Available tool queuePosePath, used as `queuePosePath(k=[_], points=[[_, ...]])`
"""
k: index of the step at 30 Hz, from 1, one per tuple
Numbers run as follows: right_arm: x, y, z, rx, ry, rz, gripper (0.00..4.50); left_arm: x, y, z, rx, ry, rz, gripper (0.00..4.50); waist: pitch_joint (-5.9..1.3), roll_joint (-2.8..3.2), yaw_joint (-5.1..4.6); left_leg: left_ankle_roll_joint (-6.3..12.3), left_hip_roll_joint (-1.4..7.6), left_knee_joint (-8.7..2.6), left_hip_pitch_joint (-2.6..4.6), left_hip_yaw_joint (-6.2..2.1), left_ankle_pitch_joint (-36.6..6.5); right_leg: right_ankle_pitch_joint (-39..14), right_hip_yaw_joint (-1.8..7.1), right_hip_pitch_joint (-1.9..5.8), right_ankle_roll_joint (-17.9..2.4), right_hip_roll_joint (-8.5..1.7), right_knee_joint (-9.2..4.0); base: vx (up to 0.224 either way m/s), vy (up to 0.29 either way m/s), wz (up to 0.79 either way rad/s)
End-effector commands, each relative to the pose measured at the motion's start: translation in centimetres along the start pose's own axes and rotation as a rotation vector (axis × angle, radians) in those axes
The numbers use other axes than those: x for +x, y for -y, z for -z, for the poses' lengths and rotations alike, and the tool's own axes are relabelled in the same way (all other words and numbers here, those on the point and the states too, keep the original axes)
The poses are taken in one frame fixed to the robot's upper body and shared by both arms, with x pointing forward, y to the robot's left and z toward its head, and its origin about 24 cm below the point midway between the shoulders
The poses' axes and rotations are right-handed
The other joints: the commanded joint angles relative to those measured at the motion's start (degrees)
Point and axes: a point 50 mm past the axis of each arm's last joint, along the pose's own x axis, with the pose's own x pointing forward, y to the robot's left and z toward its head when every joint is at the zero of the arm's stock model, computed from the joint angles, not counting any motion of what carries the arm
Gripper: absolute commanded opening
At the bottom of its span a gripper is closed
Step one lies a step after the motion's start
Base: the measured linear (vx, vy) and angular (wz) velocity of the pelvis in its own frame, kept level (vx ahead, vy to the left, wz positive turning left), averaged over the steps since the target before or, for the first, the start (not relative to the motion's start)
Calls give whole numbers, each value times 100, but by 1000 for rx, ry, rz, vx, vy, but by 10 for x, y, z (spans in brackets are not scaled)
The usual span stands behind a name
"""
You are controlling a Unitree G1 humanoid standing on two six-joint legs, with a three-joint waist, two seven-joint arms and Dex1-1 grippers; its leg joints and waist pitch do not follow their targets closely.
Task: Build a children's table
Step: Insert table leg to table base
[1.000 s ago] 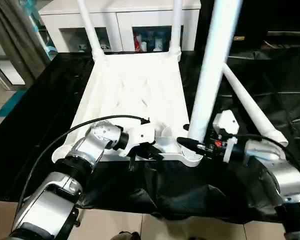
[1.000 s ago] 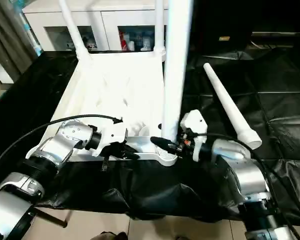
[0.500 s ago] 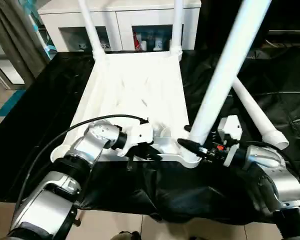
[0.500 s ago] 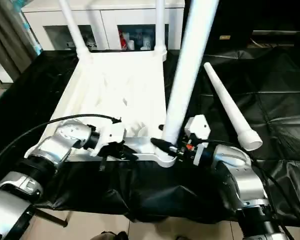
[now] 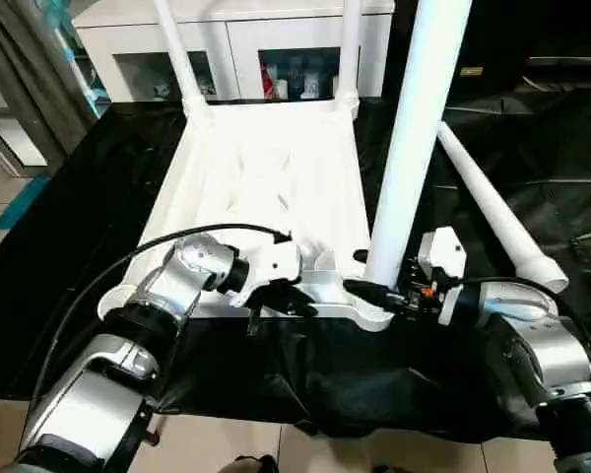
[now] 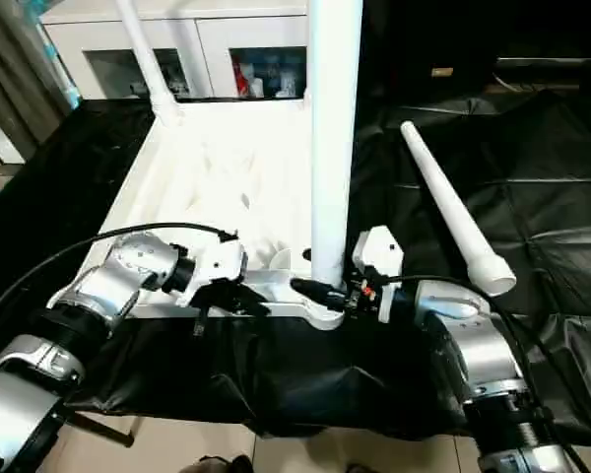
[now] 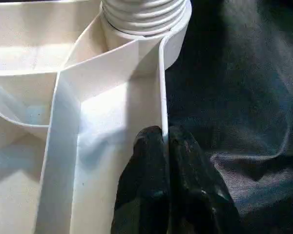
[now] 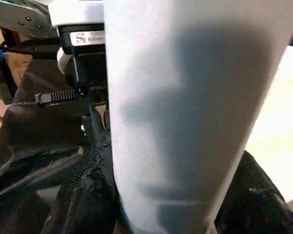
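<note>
The children's table top (image 5: 276, 187) lies upside down on a black cloth, ribbed side up. Two white legs (image 5: 175, 54) (image 5: 349, 49) stand in its far corner sockets. My left gripper (image 5: 276, 301) is shut on the thin near rim (image 7: 162, 87) of the top, one finger on each side. My right gripper (image 5: 369, 288) is shut on a third leg (image 5: 409, 148), low on the tube. It holds that leg upright over the near right corner socket (image 5: 374, 315). In the right wrist view the tube (image 8: 185, 107) sits between the dark fingers. A fourth leg (image 5: 492, 212) lies loose on the cloth to the right.
A white cabinet with glass doors (image 5: 276, 39) stands behind the table top. The black cloth (image 5: 532, 148) covers the work surface and hangs over its near edge above the tiled floor (image 5: 227, 443). A grey curtain (image 5: 30, 79) hangs at far left.
Half a second ago the held leg leaned to the right at its top; it now stands upright over the near right corner. My left gripper has kept its hold on the rim.
</note>
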Motion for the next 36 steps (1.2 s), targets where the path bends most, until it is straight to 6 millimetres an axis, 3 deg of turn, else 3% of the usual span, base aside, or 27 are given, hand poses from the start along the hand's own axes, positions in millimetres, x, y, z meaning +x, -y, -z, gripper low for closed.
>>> queuePosePath(k=[1, 7, 11, 12, 13, 15, 16, 17, 18, 19, 20, 21, 22, 23, 24, 25, 26, 27, 28, 29, 30, 31, 32, 33, 34, 35, 36], points=[[-4, -11, 47, 172, -163, 36, 193, 2, -4, -12, 56, 4, 24, 0, -200, -39, -44, -32, 500, -525, 212, -309, -2891, -2335, 267, 91, -1306, -350, -464, 0, 0, 0], [2, -6, 52, 198, -132, 184, 193, 2, -10, -15, 32, 17, -41, 0, -164, -56, -101, -199, 498, -566, 245, -365, -3309, -3111, 273, 33, -1047, -369, -540, 0, 0, 0], [6, -4, 57, 187, -140, 263, 193, 2, -14, -16, 19, 12, -88, 0, -118, -72, -148, -268, 485, -567, 283, -419, -3635, -3891, 259, -21, -757, -395, -630, 0, 0, 0], [8, -3, 58, 180, -142, 280, 193, 1, -15, -16, 13, 13, -103, 0, -71, -54, -186, -340, 461, -555, 336, -453, -3970, -4342, 193, -74, -565, -379, -711, -69, 9, -8], [10, -3, 60, 182, -149, 305, 193, 1, -17, -17, 5, 15, -117, 0, -58, -50, -203, -367, 458, -566, 353, -477, -4104, -4429, 148, -59, -499, -366, -717, -95, 29, -19], [14, -1, 62, 186, -151, 363, 193, 2, -20, -18, -8, 21, -152, 0, -24, -13, -257, -448, 472, -647, 327, -545, -4460, -4412, 24, 42, -370, -340, -719, -59, 36, -18], [16, -1, 63, 187, -146, 378, 193, 2, -21, -19, -12, 23, -162, 0, 2, 59, -293, -558, 510, -739, 331, -581, -4833, -3932, -60, 101, -427, -298, -679, 0, 0, 0], [19, -1, 64, 196, -147, 405, 193, 3, -22, -20, -20, 22, -177, 0, 42, 98, -322, -677, 569, -917, 243, -607, -5267, -3087, -101, 253, -564, -226, -451, -40, 50, -13], [25, -1, 66, 209, -147, 442, 193, 5, -25, -21, -35, 15, -210, 0, 35, 135, -268, -767, 595, -1104, 211, -510, -5449, -2415, -89, 315, -724, -152, -224, 0, 0, 0], [27, -1, 67, 214, -146, 453, 193, 5, -27, -21, -41, 13, -222, 0, 26, 93, -260, -773, 575, -1136, 229, -439, -5380, -2292, -68, 298, -754, -123, -184, -63, 17, 5], [30, 0, 67, 227, -145, 478, 193, 6, -28, -21, -49, 9, -240, 0, 8, 8, -244, -772, 415, -939, 459, -317, -4958, -2832, -10, 45, -784, -193, -478, 0, 0, 0], [32, 2, 68, 243, -148, 514, 193, 6, -30, -22, -62, 7, -262, 0, 135, -118, -274, -370, 147, -269, 868, -321, -4043, -4594, -207, -331, -441, -408, -1185, -52, -32, 6], [34, 5, 69, 262, -148, 549, 193, 7, -32, -23, -72, 6, -283, 0, 135, -118, -274, -370, 147, -269, 868, -321, -4043, -4594, -207, -331, -441, -408, -1185, -40, 8, -32], [38, 8, 69, 293, -145, 588, 193, 8, -35, -25, -85, 7, -308, 0, 250, 125, -381, -99, 79, 233, 791, -453, -2553, -5452, -903, 62, 213, -572, -1598, -40, 8, -32], [39, 9, 69, 310, -142, 607, 193, 9, -36, -26, -94, 6, -323, 0, 374, 224, -580, -225, 314, -174, 506, -556, -3490, -4649, -1436, 349, 472, -314, -1376, 237, 113, -59], [46, 14, 69, 367, -143, 657, 193, 13, -39, -31, -113, 2, -377, 0, 361, 416, -22, -951, 325, -1138, -733, -470, -5934, -1590, -713, 1240, -175, 60, 712, 308, 85, -15], [50, 17, 68, 394, -147, 678, 193, 15, -41, -33, -120, -2, -406, 0, 147, 327, 7, -1121, 201, -1229, -220, -315, -5924, -1344, -534, 887, -346, 330, 796, 308, 85, -15], [57, 18, 66, 406, -157, 684, 193, 20, -40, -37, -129, -6, -423, 0, -281, -46, -101, -1289, 195, -626, 410, -510, -3515, -3527, 45, 575, -359, -426, 105, 97, -97, 16], [61, 19, 65, 409, -165, 686, 193, 24, -40, -39, -134, -8, -431, 0, -178, -106, -141, -988, 193, 125, 541, -773, -2132, -4120, 200, 226, -1020, -1016, -417, 29, -95, 1], [65, 20, 63, 404, -178, 679, 193, 27, -39, -41, -138, -11, -437, 0, -69, -271, -135, -421, 100, 438, 119, -869, -937, -4315, 252, 597, -1142, -1193, -685, 79, -96, -30], [68, 20, 61, 392, -189, 672, 193, 30, -38, -42, -142, -18, -448, 0, -13, -101, -12, -83, 115, 319, -421, -885, 488, -3002, 27, 1037, -1141, -997, -480, 86, 30, -59], [71, 20, 60, 383, -196, 665, 193, 32, -38, -43, -142, -22, -463, 0, -165, 189, -47, -176, 127, -118, -227, -909, 1250, -783, -400, 1034, -1112, -239, -91, 79, 28, -44], [76, 22, 57, 376, -204, 659, 193, 35, -37, -44, -156, -27, -487, 0, -343, 190, -272, 413, 362, -1, 386, -1145, 1667, 456, -209, 498, -1171, 39, 235, 0, 0, 0], [76, 22, 57, 375, -205, 657, 193, 35, -37, -44, -159, -27, -490, 0, -301, 257, -351, 861, 492, -20, 435, -1276, 2078, 569, -96, 425, -1171, -10, 351, 0, 0, 0], [78, 22, 56, 373, -213, 652, 193, 37, -37, -44, -166, -29, -508, 0, -295, 341, -333, 1258, 494, -5, 425, -1296, 2404, 533, -31, 409, -1166, -24, 364, 0, 0, 0], [79, 23, 55, 372, -218, 652, 193, 38, -37, -44, -170, -31, -518, 0, -177, 193, -284, 1537, 422, -85, 180, -1015, 1094, 212, 191, 419, -1494, -264, 96, 0, 0, 0], [82, 23, 54, 362, -229, 639, 193, 41, -35, -45, -177, -26, -514, 0, -176, 106, -278, 1391, 323, -96, 42, -917, 528, 239, 215, 533, -1655, -358, 14, -56, -24, 7]])
